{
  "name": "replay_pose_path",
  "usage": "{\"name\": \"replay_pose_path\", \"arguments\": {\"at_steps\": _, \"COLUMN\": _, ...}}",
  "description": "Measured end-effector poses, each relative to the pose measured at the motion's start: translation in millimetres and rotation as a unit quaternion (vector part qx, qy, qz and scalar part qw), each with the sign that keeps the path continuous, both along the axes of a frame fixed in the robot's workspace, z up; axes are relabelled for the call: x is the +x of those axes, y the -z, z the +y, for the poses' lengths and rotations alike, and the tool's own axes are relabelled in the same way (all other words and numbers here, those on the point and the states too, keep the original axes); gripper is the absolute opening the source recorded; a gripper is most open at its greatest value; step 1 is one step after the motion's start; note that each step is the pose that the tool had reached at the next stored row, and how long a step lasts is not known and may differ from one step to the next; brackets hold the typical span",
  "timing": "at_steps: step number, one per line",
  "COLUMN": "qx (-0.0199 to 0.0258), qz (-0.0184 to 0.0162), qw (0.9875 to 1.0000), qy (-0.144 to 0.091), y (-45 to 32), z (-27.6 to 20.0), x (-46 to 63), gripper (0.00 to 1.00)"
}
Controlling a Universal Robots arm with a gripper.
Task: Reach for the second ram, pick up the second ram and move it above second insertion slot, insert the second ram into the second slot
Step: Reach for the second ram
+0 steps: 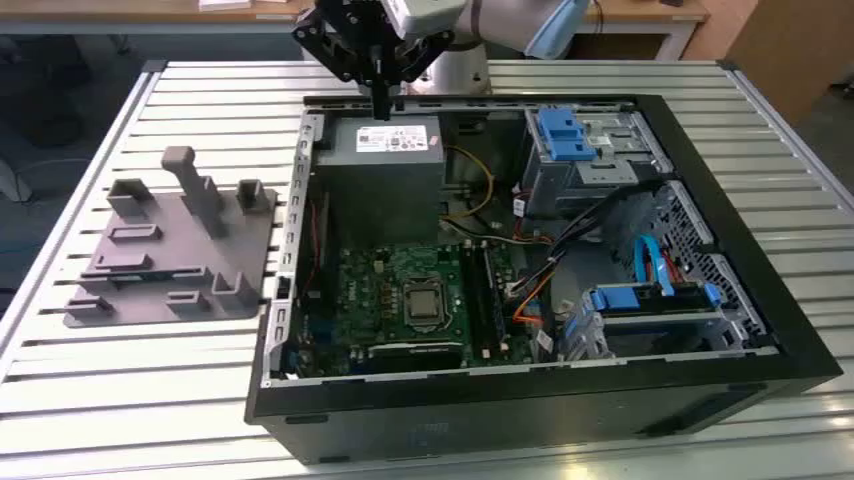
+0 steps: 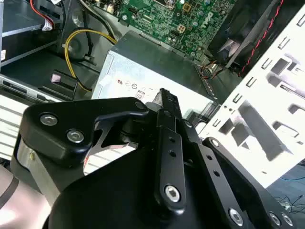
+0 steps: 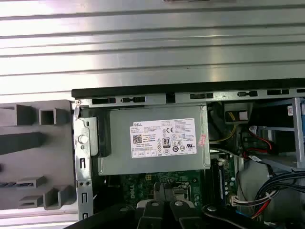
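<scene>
Grey plastic holder (image 1: 160,250) sits at the exterior view's left, outside the case. The dark strip in one of its slots looks to me like the second ram (image 1: 134,265), long axis roughly across the frame, ends pointing left and right. My gripper (image 1: 383,110) hangs at top centre over the power supply (image 1: 387,175), jaws pinched together on nothing I can see, so the stick's well off to my lower left, with the motherboard (image 1: 400,290) lower centre.
</scene>
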State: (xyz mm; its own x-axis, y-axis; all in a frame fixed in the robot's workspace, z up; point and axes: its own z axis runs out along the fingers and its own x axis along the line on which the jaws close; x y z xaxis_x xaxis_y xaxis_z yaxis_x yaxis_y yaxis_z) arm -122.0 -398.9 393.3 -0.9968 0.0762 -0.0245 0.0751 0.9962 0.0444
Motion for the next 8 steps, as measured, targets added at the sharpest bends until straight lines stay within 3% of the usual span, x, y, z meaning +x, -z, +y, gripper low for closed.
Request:
{"name": "replay_pose_path", "arguments": {"at_steps": 5, "qx": 0.0, "qz": 0.0, "qw": 1.0, "qy": 0.0, "y": 0.0, "z": 0.0, "x": -0.4, "gripper": 0.1}}
{"name": "replay_pose_path", "arguments": {"at_steps": 8, "qx": -0.0001, "qz": -0.0002, "qw": 1.0, "qy": 0.0, "y": -0.1, "z": 0.0, "x": -8.8, "gripper": 0.1}}
